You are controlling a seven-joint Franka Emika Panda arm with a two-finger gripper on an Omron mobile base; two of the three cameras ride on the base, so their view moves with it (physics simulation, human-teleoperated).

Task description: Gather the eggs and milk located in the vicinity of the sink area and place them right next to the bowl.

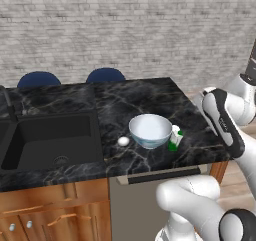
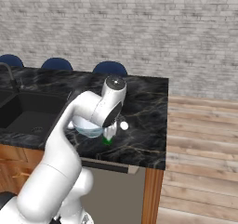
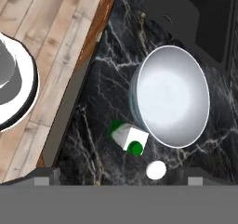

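End effector (image 3: 122, 174) is seen high above the surface (image 1: 145, 97), looking down. Its tips are spread wide at the bottom of the hand view and nothing is held between them.

The bowl (image 1: 150, 130) is placed on the black marble, right of the sink (image 1: 50, 140) and near the front edge. The milk (image 1: 175, 137) is stood just beside the bowl on the side away from the sink, touching it or nearly so; contact cannot be told. In the hand view the milk (image 3: 129, 138) is seen from above, close against the bowl (image 3: 169, 95) wall.

An egg (image 1: 123, 141) is seen just left of the bowl in the left base view, between bowl and sink. In the hand view an egg (image 3: 156, 170) is seen near the carton, away from the sink, as in the right base view (image 2: 124, 125). Whether one egg or two are shown cannot be settled.

Both items are judged already set next to the bowl, so placement looks done or nearly done. The open, raised pose is judged a release-and-clear stance, kept high so the carton is not knocked over. The egg is round and could roll if the bowl is nudged. Three blue chairs (image 1: 39, 78) are seen behind the surface.
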